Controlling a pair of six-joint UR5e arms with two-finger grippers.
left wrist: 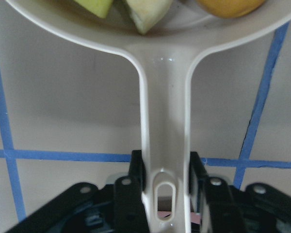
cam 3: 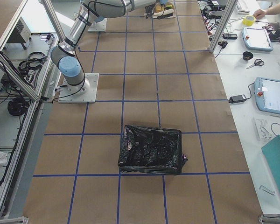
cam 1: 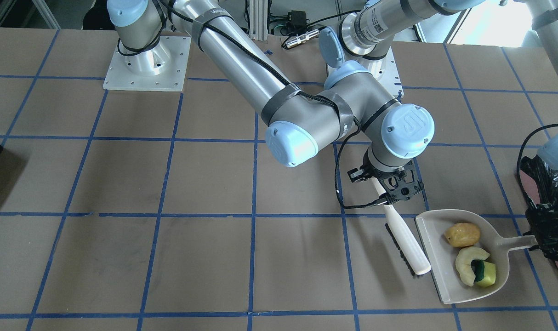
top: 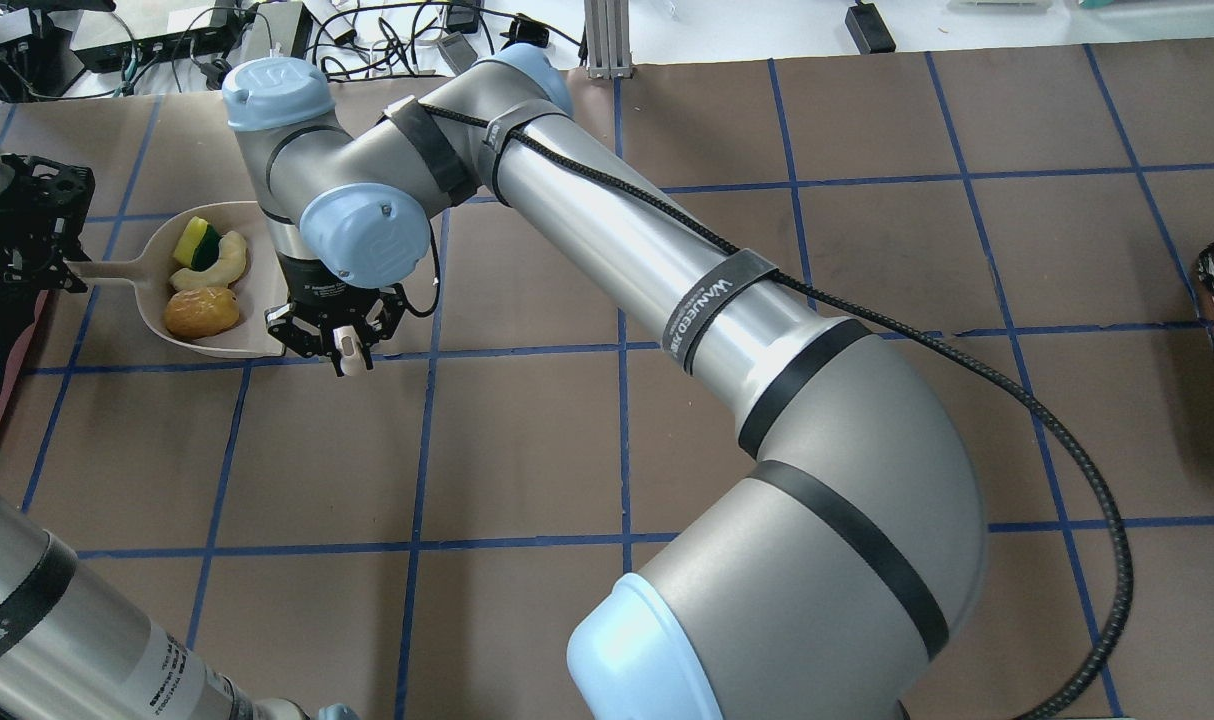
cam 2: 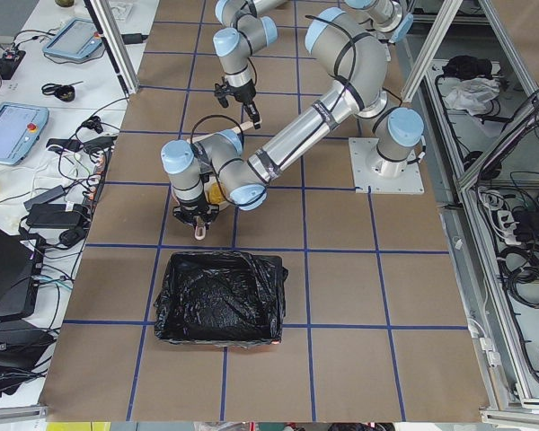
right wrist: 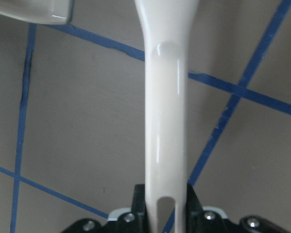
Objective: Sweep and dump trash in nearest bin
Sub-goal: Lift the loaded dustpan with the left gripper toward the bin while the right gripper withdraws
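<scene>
A beige dustpan [cam 1: 433, 257] lies low over the table and holds all three scraps: a brown lump [cam 1: 463, 234], a pale yellow rind slice [cam 1: 466, 269] and a yellow-green wedge [cam 1: 489, 275]. My left gripper [left wrist: 166, 179] is shut on the dustpan's handle [left wrist: 166, 121]. My right gripper [right wrist: 166, 204] is shut on a white brush's handle [right wrist: 166, 136]. The brush [cam 1: 407, 243] stands just beside the pan's open edge. The black-bagged, pink-sided bin [cam 2: 220, 296] stands just behind my left gripper [top: 37, 250].
My right arm [top: 667, 290] reaches across the table to the left side. A second black-bagged bin [cam 3: 151, 149] stands at the table's right end. Blue tape lines grid the brown table. Cables and devices lie along the far edge.
</scene>
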